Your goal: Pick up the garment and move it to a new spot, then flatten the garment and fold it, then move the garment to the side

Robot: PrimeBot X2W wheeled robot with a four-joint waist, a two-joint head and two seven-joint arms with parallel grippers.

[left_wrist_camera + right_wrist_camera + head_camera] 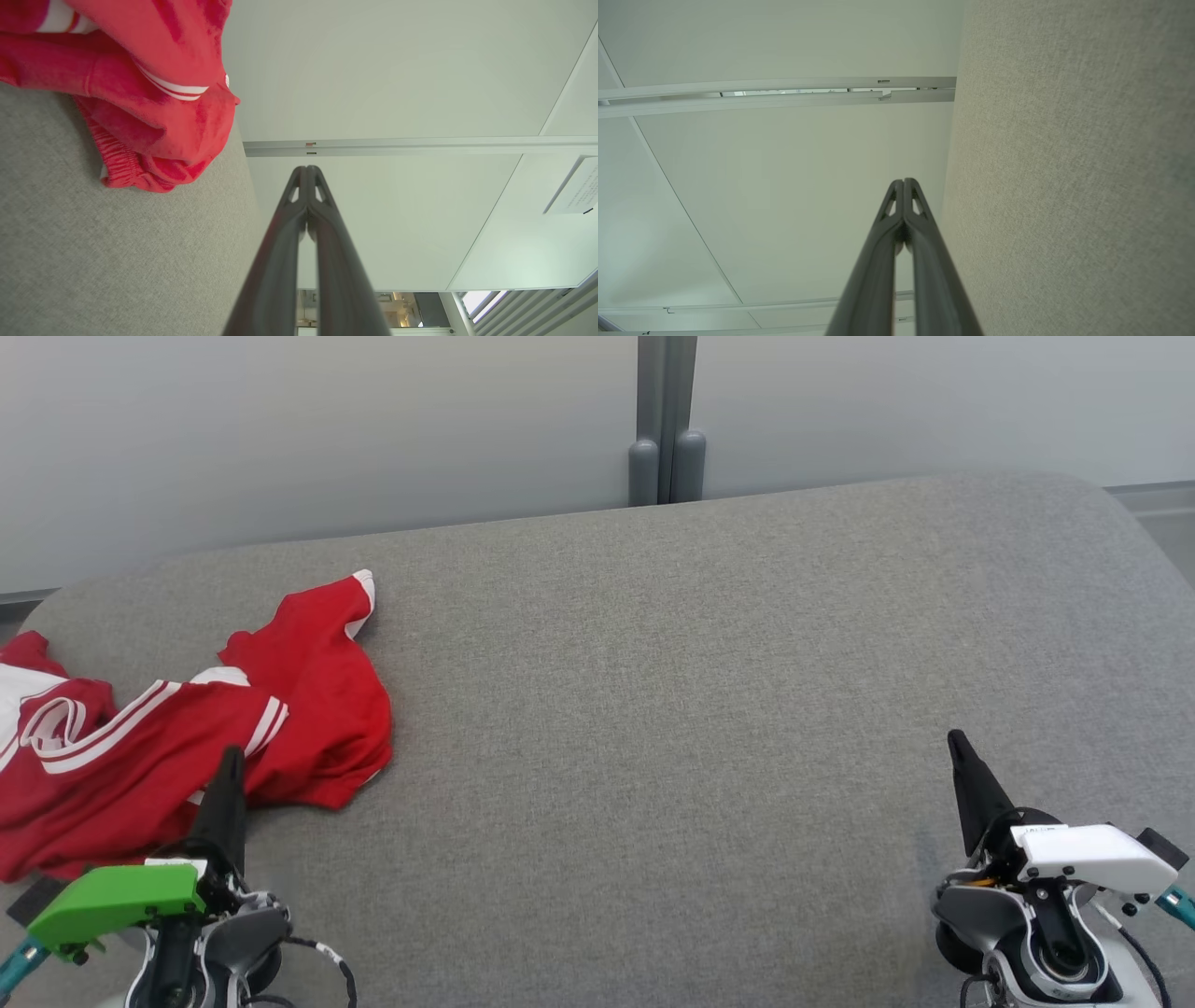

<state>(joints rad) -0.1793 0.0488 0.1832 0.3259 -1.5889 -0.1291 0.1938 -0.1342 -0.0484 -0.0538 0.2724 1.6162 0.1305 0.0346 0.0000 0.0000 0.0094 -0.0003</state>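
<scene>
A crumpled red garment [187, 728] with white stripes and trim lies in a heap at the left end of the grey padded surface [653, 709]. In the left wrist view the garment [154, 93] bunches at the upper left. My left gripper [231, 756] sits at the lower left, shut with nothing in it, its tip held above the heap. Its fingers [306, 170] press together in the left wrist view, apart from the cloth. My right gripper [954, 737] rests at the lower right, shut and empty, its fingers [903, 181] together beside the grey fabric.
Bare grey fabric stretches from the garment across the middle to the right end [1027, 616]. A pale wall [327, 429] with a grey post [666, 420] stands behind the far edge. The surface's rounded left corner [56, 602] lies just beyond the heap.
</scene>
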